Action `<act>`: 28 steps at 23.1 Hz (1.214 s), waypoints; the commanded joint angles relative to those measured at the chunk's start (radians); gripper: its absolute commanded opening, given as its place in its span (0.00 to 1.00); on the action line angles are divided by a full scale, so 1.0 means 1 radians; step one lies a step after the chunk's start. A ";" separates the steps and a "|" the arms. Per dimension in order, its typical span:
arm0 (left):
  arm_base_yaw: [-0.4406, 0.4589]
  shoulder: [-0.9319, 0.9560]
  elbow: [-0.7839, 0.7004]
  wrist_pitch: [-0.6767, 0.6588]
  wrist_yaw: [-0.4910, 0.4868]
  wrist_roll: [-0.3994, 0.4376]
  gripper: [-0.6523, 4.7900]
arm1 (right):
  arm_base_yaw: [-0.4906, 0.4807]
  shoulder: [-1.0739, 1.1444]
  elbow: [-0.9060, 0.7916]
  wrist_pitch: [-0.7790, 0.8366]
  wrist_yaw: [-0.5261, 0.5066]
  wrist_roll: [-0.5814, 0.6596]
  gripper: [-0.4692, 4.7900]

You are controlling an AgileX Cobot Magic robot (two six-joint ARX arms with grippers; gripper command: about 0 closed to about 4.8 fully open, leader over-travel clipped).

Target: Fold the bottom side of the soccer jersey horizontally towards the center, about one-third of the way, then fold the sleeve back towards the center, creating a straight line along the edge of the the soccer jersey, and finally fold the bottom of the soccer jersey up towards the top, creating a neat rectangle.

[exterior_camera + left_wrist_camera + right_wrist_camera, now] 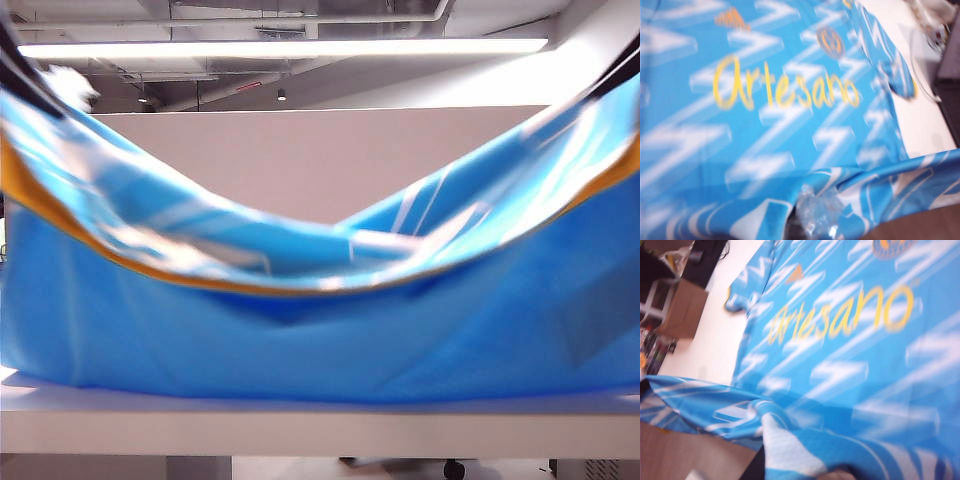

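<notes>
Yellow "Artesano" lettering on the soccer jersey [780, 130] shows only from both shut tools' wrist views.

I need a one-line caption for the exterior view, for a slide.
Both grippers, shut on the jersey, lift its near edge at the upper corners, so it sags between them above the table.

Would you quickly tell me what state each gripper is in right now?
Left gripper: closed, holding the soccer jersey hem, lifted at upper left.
Right gripper: closed, holding the soccer jersey hem, lifted at upper right.
</notes>
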 commanded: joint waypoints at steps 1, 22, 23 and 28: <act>0.007 0.339 0.122 0.252 -0.079 0.087 0.11 | -0.034 0.344 0.114 0.256 0.003 -0.005 0.08; 0.339 0.932 0.476 0.356 -0.096 0.216 0.52 | -0.304 0.925 0.519 0.240 0.063 -0.220 0.52; 0.358 0.933 0.476 0.339 -0.096 0.215 0.52 | -0.320 0.925 0.519 0.224 0.068 -0.231 0.52; 0.426 0.940 0.476 0.304 -0.097 0.227 0.69 | -0.402 0.943 0.519 0.198 0.067 -0.235 0.66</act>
